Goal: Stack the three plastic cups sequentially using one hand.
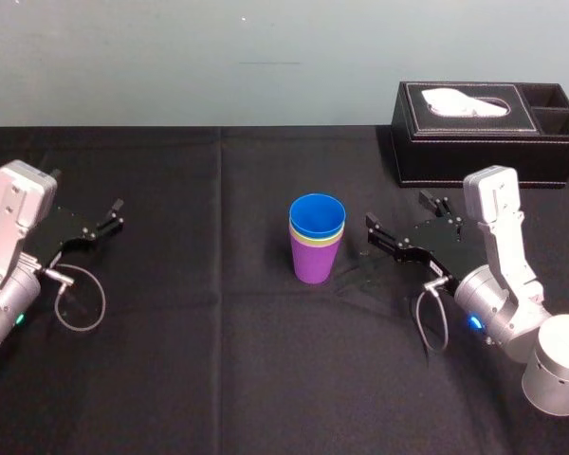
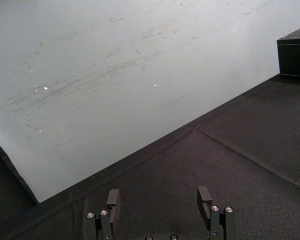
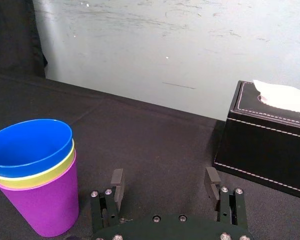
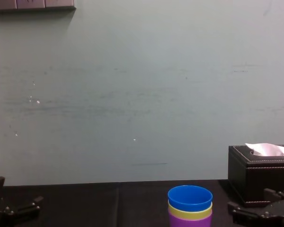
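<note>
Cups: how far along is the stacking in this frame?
Done: blue cup nested in yellow-green cup, nested in purple cup, one upright stack. In hand: nothing; the right end effector is open beside the stack, not touching, and the left end effector is open, parked far left. Left: no stacking step visible.

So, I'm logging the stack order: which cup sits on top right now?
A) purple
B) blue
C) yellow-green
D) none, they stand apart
B: the blue cup is nested uppermost, inside the yellow-green cup, which sits in the purple cup.
</note>
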Controlling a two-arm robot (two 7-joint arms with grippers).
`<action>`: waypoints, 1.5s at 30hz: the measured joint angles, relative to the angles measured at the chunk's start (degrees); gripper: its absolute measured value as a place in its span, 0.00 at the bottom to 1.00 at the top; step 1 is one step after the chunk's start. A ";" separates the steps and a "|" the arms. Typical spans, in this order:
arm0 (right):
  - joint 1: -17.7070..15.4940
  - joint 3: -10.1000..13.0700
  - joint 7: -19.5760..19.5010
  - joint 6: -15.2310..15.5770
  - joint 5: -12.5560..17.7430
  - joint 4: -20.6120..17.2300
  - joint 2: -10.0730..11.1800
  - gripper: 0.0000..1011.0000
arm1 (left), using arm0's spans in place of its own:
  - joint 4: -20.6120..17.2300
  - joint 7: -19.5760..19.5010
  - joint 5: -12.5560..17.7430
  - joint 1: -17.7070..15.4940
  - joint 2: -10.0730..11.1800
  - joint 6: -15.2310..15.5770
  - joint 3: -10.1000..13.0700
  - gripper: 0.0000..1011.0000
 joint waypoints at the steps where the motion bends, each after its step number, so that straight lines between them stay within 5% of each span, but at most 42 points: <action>1: 0.00 0.00 0.00 0.00 0.00 0.00 0.00 0.99 | 0.00 0.00 0.00 0.00 0.00 0.00 0.00 1.00; 45: 0.00 0.00 0.00 0.00 0.00 0.00 0.00 0.99 | 0.00 0.00 0.00 0.00 0.00 0.00 0.00 1.00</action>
